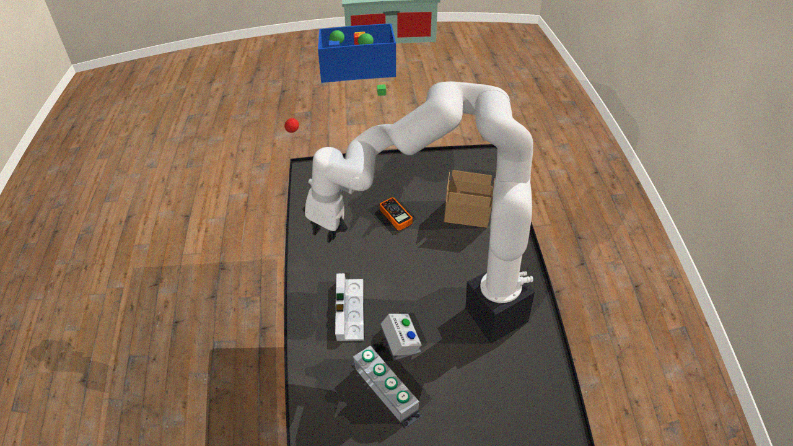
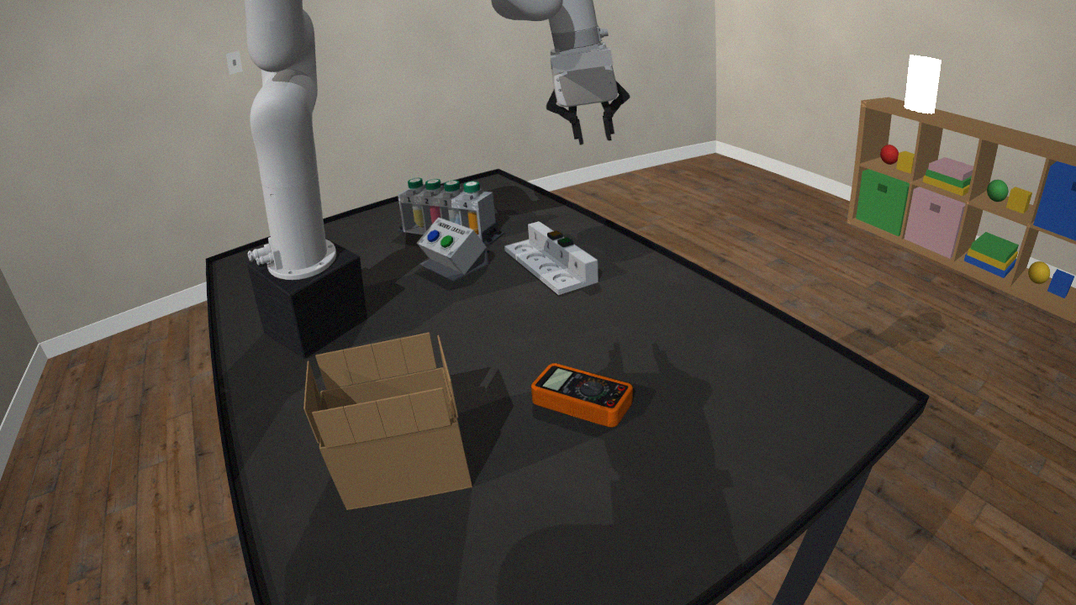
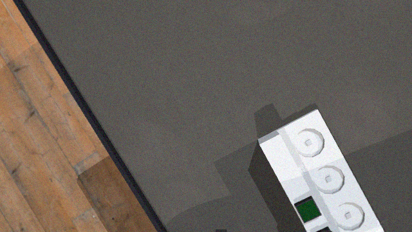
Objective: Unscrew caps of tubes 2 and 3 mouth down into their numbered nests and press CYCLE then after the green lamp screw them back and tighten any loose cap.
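The decapping station (image 1: 386,382) stands near the table's front edge with four tubes, each with a green cap on; it also shows in the exterior view (image 2: 445,202). The white cap tray (image 1: 349,308) lies beside it with its nests empty, and its two lamps look dark; the wrist view shows part of it (image 3: 322,174). The grey key housing (image 1: 401,334) carries the blue key (image 1: 411,334) and the green key (image 1: 406,321), both unlit. My gripper (image 1: 324,233) (image 2: 592,131) hangs high above the table's left edge, far from the station, half open and empty.
An orange multimeter (image 1: 396,213) lies in the middle of the table. An open cardboard box (image 1: 469,198) stands next to the arm's base (image 1: 500,305). The table edge and the wooden floor lie just left of the gripper.
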Available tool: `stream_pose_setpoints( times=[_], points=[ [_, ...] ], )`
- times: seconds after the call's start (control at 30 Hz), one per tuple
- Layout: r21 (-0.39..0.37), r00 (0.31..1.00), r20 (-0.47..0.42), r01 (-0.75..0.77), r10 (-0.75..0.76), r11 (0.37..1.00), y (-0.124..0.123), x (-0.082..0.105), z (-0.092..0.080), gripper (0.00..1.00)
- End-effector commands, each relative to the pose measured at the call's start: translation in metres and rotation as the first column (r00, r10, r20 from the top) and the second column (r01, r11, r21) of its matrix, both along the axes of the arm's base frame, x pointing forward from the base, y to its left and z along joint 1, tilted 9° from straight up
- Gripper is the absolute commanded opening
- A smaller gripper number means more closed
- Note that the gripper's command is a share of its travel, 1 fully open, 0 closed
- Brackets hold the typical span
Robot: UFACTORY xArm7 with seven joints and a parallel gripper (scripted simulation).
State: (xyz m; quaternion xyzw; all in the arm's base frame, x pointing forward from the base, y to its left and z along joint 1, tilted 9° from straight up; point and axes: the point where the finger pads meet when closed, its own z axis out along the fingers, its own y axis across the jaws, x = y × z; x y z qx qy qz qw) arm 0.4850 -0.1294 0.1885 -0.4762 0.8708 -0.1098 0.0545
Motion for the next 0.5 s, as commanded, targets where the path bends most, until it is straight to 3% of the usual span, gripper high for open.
stream_pose_setpoints(
  times=[0.0, 0.47],
  points=[
    [-0.012, 0.996, -0.02, -0.086, 0.086, 0.996, 0.018, 0.0, -0.009, 0.46],
    [-0.033, 0.932, -0.1, -0.353, 0.348, 0.935, 0.065, -0.004, -0.038, 0.46]
  ],
)
